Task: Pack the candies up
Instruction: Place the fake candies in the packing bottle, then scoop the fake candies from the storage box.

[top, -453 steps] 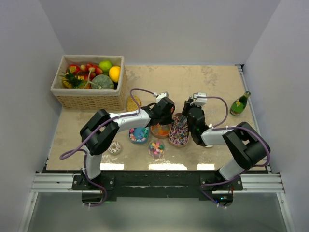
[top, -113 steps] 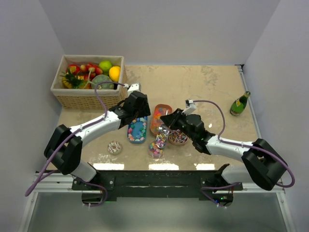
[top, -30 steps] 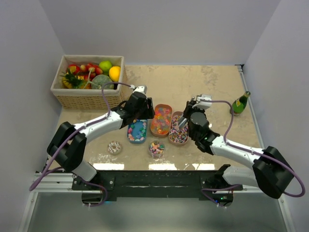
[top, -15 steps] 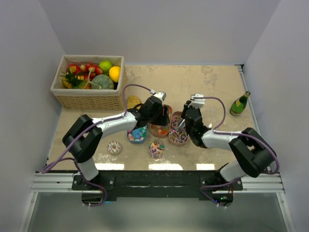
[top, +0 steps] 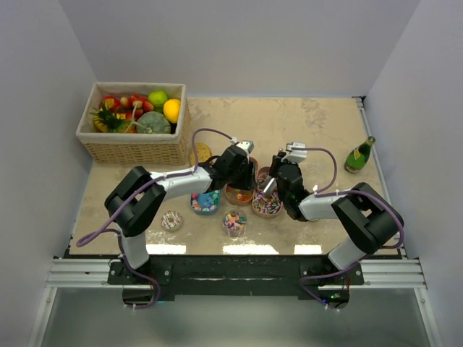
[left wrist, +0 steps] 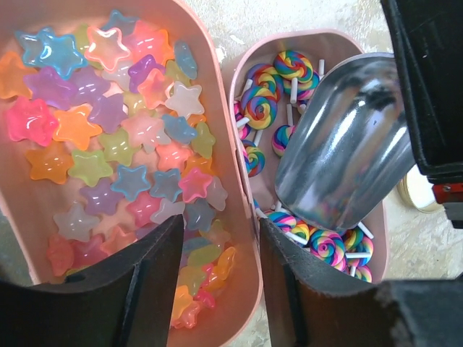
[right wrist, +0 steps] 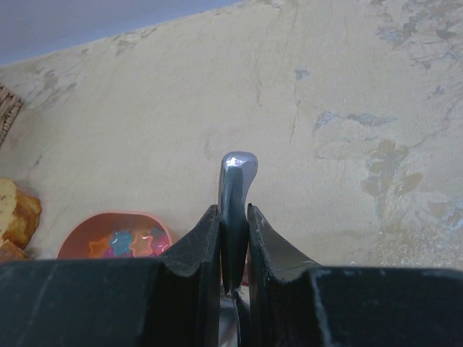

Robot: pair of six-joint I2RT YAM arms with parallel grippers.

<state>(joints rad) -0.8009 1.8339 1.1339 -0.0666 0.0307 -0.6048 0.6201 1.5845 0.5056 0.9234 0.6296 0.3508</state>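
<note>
The candies lie in three small trays. Star gummies point(left wrist: 116, 123) fill a pink tray point(top: 239, 194). Swirled lollipop pieces point(left wrist: 268, 108) fill the tray to its right point(top: 266, 204). Pastel sweets fill a blue tray point(top: 207, 201). A small clear jar point(top: 234, 222) in front holds mixed candies. My left gripper point(left wrist: 219, 231) is open, its fingers point(left wrist: 152, 282) straddling the right wall of the star tray. My right gripper point(right wrist: 231, 213) is shut on the handle of a metal scoop point(left wrist: 347, 144), whose bowl rests in the lollipop tray.
A wicker basket point(top: 134, 150) of fruit stands at the back left. A round brown cookie point(top: 200, 153) lies beside it. A sprinkled doughnut point(top: 172, 220) lies front left. A green bottle point(top: 359, 154) stands at the right edge.
My left gripper has moved right from the blue tray to the star tray. My right gripper has stayed over the lollipop tray with the scoop, shifting slightly left.
</note>
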